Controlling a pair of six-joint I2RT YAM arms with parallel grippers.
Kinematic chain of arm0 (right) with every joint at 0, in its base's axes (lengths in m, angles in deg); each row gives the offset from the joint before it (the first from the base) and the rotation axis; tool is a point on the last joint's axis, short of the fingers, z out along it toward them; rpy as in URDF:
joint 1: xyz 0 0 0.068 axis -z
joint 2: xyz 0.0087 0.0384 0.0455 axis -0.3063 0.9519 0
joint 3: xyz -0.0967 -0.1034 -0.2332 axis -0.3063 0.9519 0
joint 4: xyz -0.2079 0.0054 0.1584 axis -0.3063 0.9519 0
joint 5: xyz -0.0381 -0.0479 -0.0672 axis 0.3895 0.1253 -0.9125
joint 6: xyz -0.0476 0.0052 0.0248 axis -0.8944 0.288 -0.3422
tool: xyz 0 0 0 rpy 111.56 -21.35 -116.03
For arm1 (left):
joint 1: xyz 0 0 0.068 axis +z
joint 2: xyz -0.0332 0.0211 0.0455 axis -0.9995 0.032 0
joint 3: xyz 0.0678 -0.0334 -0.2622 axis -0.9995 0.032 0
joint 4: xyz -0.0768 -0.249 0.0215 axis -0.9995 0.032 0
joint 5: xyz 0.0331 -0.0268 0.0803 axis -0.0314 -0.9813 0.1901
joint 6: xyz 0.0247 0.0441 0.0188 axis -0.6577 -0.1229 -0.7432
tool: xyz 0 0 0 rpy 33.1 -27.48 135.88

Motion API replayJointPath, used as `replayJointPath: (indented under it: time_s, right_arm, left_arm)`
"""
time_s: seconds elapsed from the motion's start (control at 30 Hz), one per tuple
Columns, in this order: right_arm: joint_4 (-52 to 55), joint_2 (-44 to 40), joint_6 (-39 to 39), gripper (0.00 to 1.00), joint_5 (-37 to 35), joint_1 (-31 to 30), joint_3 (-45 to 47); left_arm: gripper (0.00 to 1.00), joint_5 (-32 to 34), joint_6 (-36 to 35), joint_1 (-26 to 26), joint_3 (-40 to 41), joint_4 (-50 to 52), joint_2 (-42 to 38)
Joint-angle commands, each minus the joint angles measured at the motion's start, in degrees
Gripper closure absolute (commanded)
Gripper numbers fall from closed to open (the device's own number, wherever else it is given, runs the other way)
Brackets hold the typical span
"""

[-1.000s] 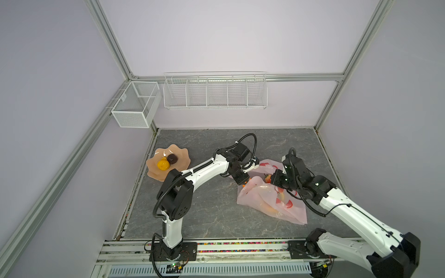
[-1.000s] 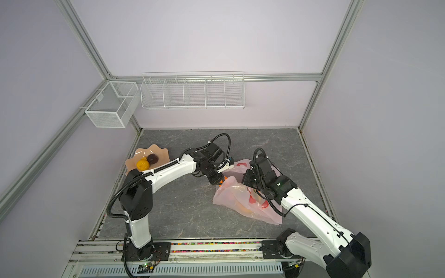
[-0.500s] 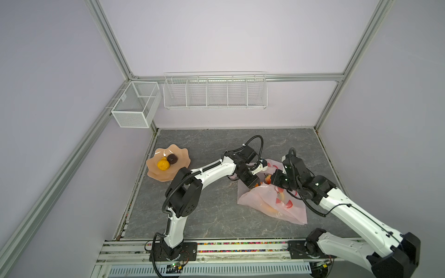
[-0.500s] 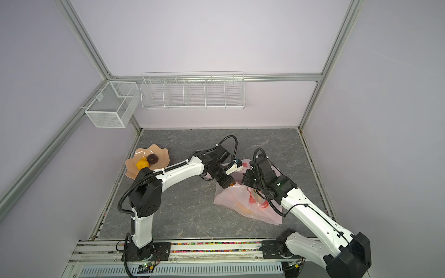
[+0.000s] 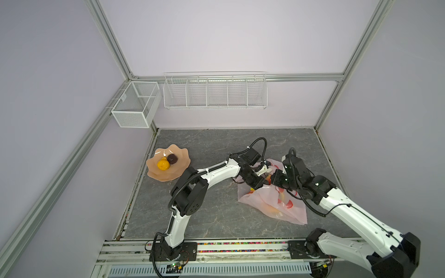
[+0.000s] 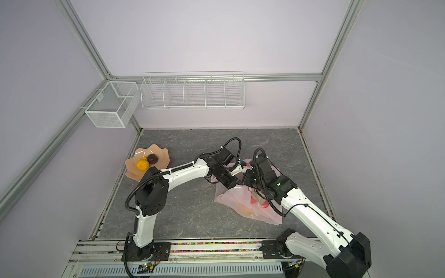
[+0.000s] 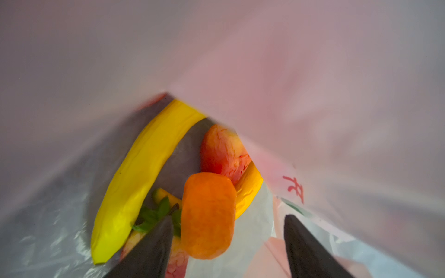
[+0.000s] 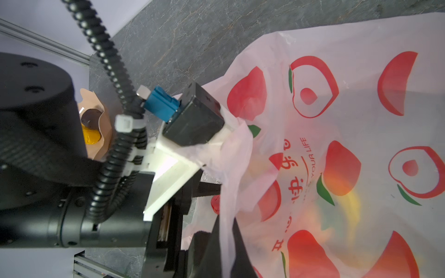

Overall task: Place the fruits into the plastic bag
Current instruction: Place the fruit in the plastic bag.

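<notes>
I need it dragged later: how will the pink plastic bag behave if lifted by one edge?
Likely floppy: the plastic bag crumples where the right claw pinches it. It would probably sag toward its load, since the banana and orange fruit lie loose inside. Pushed, the thin see-through film would likely wrinkle rather than slide.

- We are seeing the plastic bag (image 8: 361, 125) as thin translucent film, glossy and crinkling at its mouth.
- We are looking at a banana (image 7: 144, 173) with smooth, faintly shiny skin and an orange fruit (image 7: 208, 216) with a matt, finely pebbled surface.
- We are reading the tabletop (image 5: 216, 216) as a matt, stone-veined sheet.
- We are noticing a smooth, glossy plastic dish (image 5: 179, 166).
- We are finding white coated wire in the wall basket (image 5: 215, 96) and dull metal in the frame rail (image 5: 110, 41).
</notes>
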Motion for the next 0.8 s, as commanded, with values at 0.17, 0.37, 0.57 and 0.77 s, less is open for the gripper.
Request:
replayJointPath:
  time_s: [0.17, 0.37, 0.57, 0.77]
  right_arm:
    - [-1.3, -0.5, 0.4, 0.94, -0.3, -0.2, 0.4]
    - [-1.6, -0.2, 0.4, 0.94, -0.1, -0.2, 0.4]
    - [-1.6, 0.0, 0.3, 0.94, -0.2, -0.1, 0.4]
    - [-1.9, 0.4, 0.1, 0.94, 0.0, -0.1, 0.2]
  left_arm:
    - [0.18, 0.3, 6.7, 3.0, 4.7, -4.8, -6.7]
    - [0.15, -2.4, 6.1, 2.9, 4.6, -3.6, -6.7]
    - [0.13, -4.2, 6.5, 3.8, 6.1, -4.2, -8.3]
    - [0.12, -6.0, 6.1, 3.7, 5.6, -2.8, -7.9]
